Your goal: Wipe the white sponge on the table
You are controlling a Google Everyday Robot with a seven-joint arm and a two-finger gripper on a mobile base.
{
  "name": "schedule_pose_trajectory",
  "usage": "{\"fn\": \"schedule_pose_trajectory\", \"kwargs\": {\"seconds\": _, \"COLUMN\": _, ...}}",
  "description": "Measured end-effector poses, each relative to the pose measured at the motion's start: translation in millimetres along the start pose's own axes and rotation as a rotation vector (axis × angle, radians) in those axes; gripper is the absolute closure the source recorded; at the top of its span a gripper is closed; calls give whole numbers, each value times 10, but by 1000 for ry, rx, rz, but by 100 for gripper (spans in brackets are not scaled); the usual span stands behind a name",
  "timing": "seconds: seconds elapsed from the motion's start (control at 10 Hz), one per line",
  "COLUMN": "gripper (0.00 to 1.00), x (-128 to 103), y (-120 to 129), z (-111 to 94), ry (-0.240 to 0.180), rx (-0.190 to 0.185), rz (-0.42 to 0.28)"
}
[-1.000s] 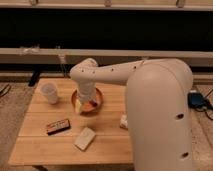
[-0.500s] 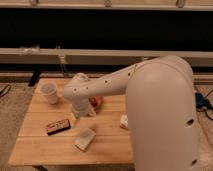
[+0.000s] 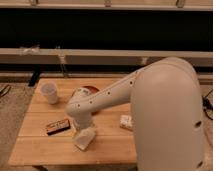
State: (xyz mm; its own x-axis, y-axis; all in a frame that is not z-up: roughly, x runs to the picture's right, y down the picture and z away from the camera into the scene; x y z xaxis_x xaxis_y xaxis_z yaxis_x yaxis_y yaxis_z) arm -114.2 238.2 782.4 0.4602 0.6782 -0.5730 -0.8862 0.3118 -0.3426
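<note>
The white sponge (image 3: pixel 85 141), a plain off-white soft block, lies near the front of the light plank desk (image 3: pixel 35 147) directly under the tool (image 3: pixel 80 130), whose fingers stand spread, with a dark orange-labelled box (image 3: pixel 58 126) just left, a printed packet (image 3: pixel 126 121) to the right and a cup (image 3: pixel 49 93) behind.

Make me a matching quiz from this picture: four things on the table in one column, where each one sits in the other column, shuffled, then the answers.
Things:
1. cup
2. dark box
3. white sponge
4. printed packet

Places:
A. directly below the hand, near the front edge of the table
B. far corner, picture left
C. picture right of the hand
D. picture left of the white sponge

Pairs: 1-B, 2-D, 3-A, 4-C
</note>
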Motion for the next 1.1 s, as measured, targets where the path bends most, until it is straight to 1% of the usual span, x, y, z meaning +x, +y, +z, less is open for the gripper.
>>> {"fn": "schedule_pose_trajectory", "kwargs": {"seconds": 0.2, "gripper": 20, "x": -10, "y": -17, "z": 220, "ry": 13, "rx": -8, "rz": 13}}
{"fn": "schedule_pose_trajectory", "kwargs": {"seconds": 0.4, "gripper": 21, "x": -70, "y": -64, "z": 295, "ry": 16, "rx": -14, "rz": 32}}
{"fn": "schedule_pose_trajectory", "kwargs": {"seconds": 0.6, "gripper": 38, "x": -103, "y": -76, "z": 326, "ry": 16, "rx": -19, "rz": 45}}
{"fn": "schedule_pose_trajectory", "kwargs": {"seconds": 0.8, "gripper": 55, "x": -103, "y": -120, "z": 307, "ry": 5, "rx": -20, "rz": 61}}
{"fn": "schedule_pose_trajectory", "kwargs": {"seconds": 0.9, "gripper": 67, "x": -114, "y": -120, "z": 305, "ry": 3, "rx": -18, "rz": 60}}
{"fn": "schedule_pose_trajectory", "kwargs": {"seconds": 1.0, "gripper": 76, "x": -111, "y": -129, "z": 304, "ry": 3, "rx": -18, "rz": 62}}
{"fn": "schedule_pose_trajectory", "kwargs": {"seconds": 1.1, "gripper": 89, "x": -105, "y": -135, "z": 296, "ry": 2, "rx": -18, "rz": 64}}
